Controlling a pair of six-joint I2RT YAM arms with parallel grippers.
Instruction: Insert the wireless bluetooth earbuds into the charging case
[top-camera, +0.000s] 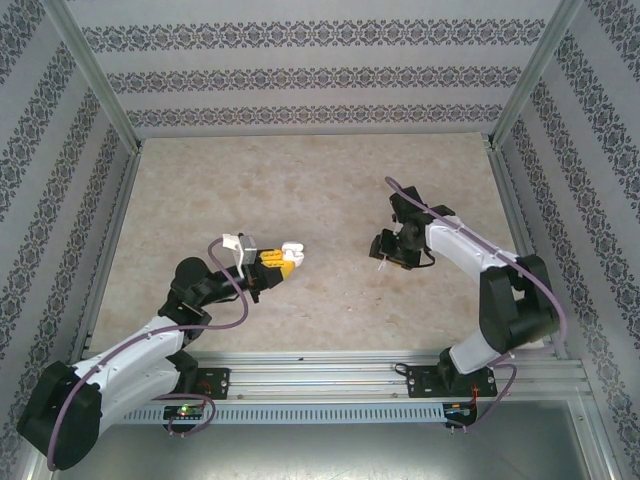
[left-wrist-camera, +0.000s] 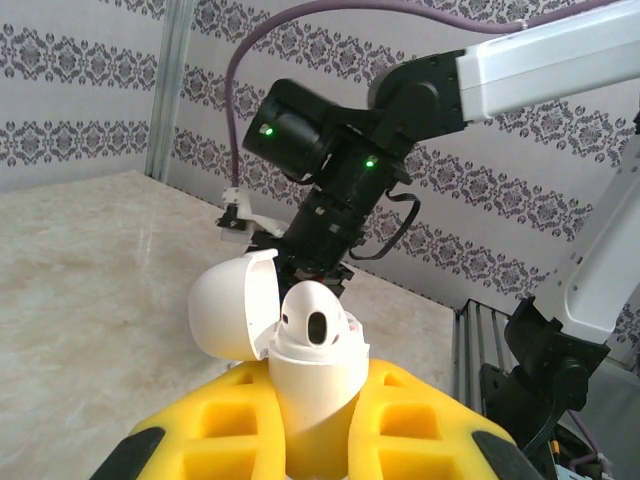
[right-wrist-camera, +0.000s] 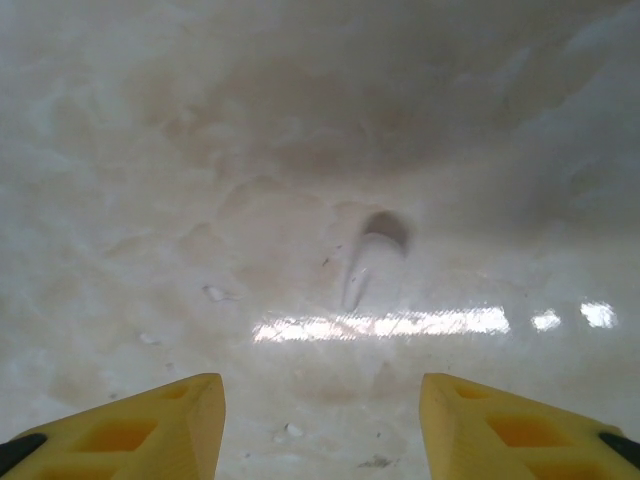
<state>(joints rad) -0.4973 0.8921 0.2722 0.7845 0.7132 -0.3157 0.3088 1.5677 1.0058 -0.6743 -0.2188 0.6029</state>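
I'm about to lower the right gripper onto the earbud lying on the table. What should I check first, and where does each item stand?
1. Left gripper clamped on the charging case: ok.
2. Lid swung open: ok.
3. Free socket facing up: not seen; one socket already holds an earbud. Whether the other is filled: cannot tell.
4. Right gripper jaws apart and empty: ok.
5. Earbud lies on the table ahead of the right gripper, slightly right of centre: ok.
6. Earbud orientation for a clean pinch: blurred, cannot tell.
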